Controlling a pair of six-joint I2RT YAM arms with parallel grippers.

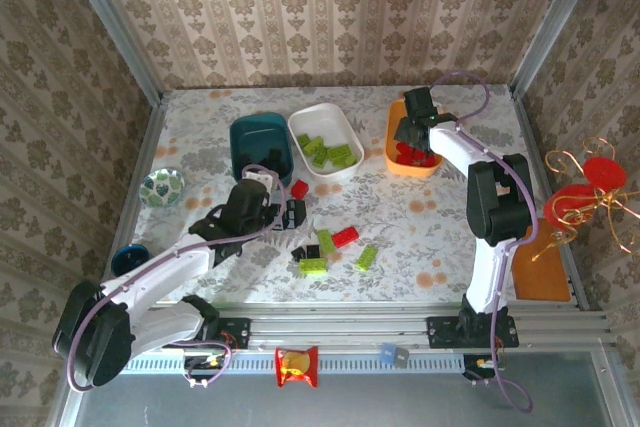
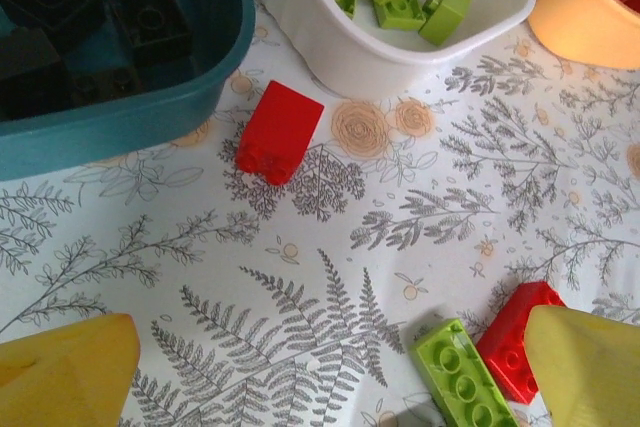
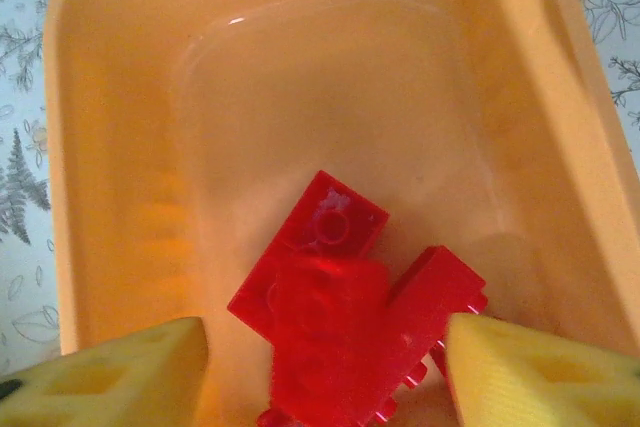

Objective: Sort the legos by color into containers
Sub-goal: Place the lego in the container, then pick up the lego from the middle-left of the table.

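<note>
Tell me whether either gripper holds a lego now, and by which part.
Nothing is held. The left gripper hangs open over the table; the right gripper is open above the orange tub, a blurred red brick loose between its pads.

Three tubs stand in a row at the far side of the surface: the left tub, the middle tub just beside it at 3 o'clock, the right tub farther along. Bricks lie in each. A lone brick lies near the left tub at 5 o'clock. Loose bricks lie at 6 o'clock from the middle tub. A dish sits at 8 o'clock from the left tub, and a cup at 7 o'clock from the dish.
</note>
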